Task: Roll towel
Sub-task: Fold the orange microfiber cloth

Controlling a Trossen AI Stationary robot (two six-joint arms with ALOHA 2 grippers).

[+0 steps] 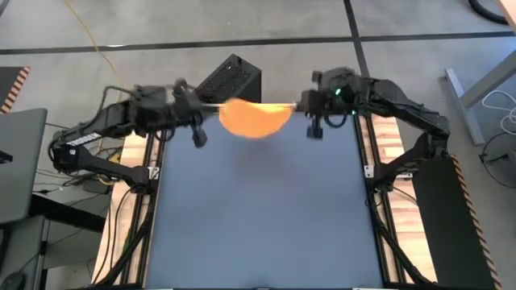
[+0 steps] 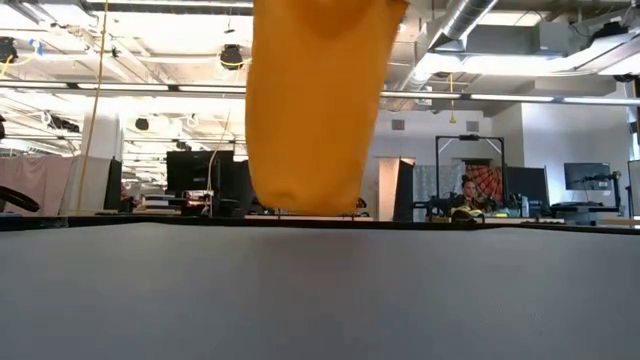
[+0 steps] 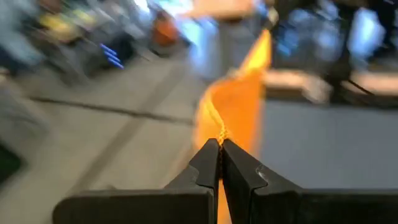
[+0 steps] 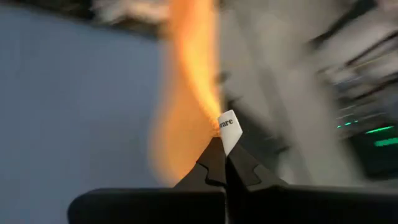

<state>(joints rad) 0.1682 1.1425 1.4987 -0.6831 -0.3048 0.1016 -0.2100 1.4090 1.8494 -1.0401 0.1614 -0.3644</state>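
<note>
Towel [image 1: 254, 118] hangs stretched in the air over the far edge of the bench [image 1: 258, 217], clear of the surface. Left gripper [image 3: 220, 144] pinches one corner, right gripper [image 4: 224, 146] the other, by the white tag [image 4: 229, 129]; tag text partly legible: "…ware".

The towel [image 1: 255, 118] is soft yellow-orange cloth, matt, with a finely stitched, slightly crinkled hem right at the tips of the left claw [image 3: 220, 144]. A small smooth white tag [image 4: 229, 130] with dark print, paper-like or woven, sticks out just above the tips of the right claw [image 4: 222, 144]. Both claws' fingers [image 4: 208, 163] look like dark, smooth, matt plastic. Below them the table [image 1: 258, 217] is a dark blue, even, matt surface.
</note>
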